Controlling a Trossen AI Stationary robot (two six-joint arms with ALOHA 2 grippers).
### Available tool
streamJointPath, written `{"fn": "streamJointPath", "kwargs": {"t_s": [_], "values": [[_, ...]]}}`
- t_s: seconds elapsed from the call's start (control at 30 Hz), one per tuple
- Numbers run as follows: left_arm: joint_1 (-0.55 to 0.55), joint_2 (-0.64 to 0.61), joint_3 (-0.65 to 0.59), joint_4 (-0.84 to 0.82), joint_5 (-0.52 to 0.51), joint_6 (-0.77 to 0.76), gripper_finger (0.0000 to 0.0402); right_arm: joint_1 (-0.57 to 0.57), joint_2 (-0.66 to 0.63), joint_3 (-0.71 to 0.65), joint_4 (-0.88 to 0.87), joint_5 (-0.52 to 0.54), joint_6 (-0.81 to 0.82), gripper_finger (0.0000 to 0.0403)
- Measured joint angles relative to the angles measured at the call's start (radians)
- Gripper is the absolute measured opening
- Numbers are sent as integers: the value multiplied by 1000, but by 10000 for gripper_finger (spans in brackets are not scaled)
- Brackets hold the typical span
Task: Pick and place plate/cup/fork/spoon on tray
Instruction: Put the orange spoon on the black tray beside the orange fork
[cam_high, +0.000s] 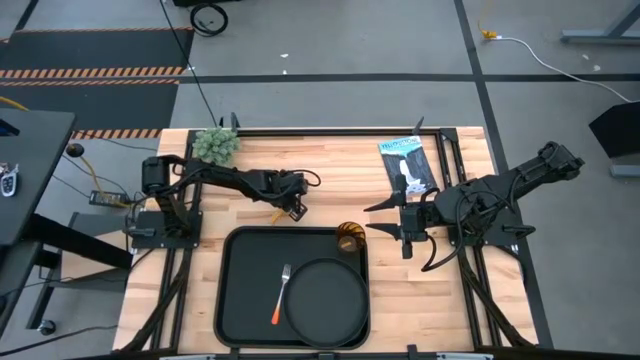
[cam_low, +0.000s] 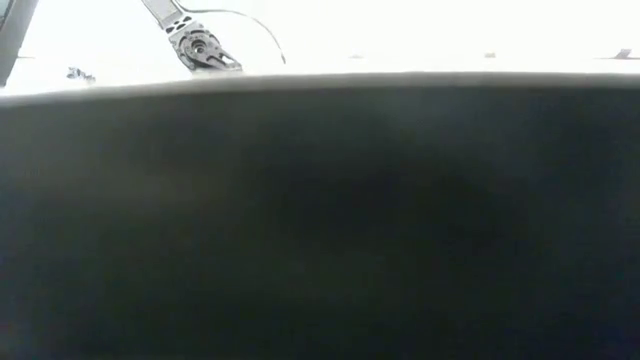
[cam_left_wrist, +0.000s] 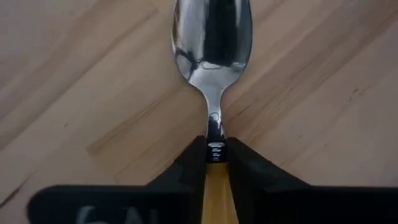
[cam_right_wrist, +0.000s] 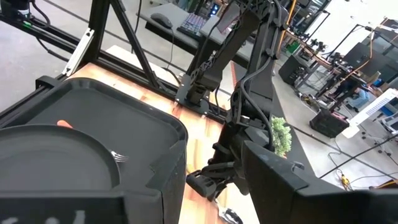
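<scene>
The black tray (cam_high: 240, 250) lies at the table's near middle. The round black plate (cam_high: 325, 300) lies in its right half, and the fork (cam_high: 282, 295) lies left of the plate, tines toward the far edge. The amber cup (cam_high: 349, 238) stands in the tray's far right corner. My left gripper (cam_high: 291, 207) is just beyond the tray's far rim, shut on the spoon (cam_left_wrist: 211, 37). My right gripper (cam_high: 384, 218) is open and empty to the right of the cup. My left gripper pinches the spoon between its two fingers where the orange handle (cam_left_wrist: 217, 186) meets the metal neck (cam_left_wrist: 215, 127). The fingers point down, one on each side of the spoon. Its bowl sticks out ahead of the fingertips over the wooden table, hollow side up. I cannot tell whether it touches the wood.
A green plant-like ball (cam_high: 214, 145) sits at the table's far left. A packet (cam_high: 408, 165) lies at the far right. In the low view the tray's wall (cam_low: 320, 220) fills almost the whole picture. Bare wood lies left and right of the tray.
</scene>
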Motion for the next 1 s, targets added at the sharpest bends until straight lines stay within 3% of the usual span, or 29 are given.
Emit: {"fn": "streamJointPath", "kwargs": {"t_s": [0.27,0.6,0.77,1.0], "values": [[-1,-28,-6,-17,-60,-7,45,0,0,0,0,1,0,162],[-60,-295,-5,-98,-148,-109,45,0,0,0,0,2,0,162],[-182,-380,-5,-174,-156,-272,47,0,0,0,-2,2,0,162],[-444,-400,-4,-321,-213,-607,48,0,0,0,2,1,0,162]]}}
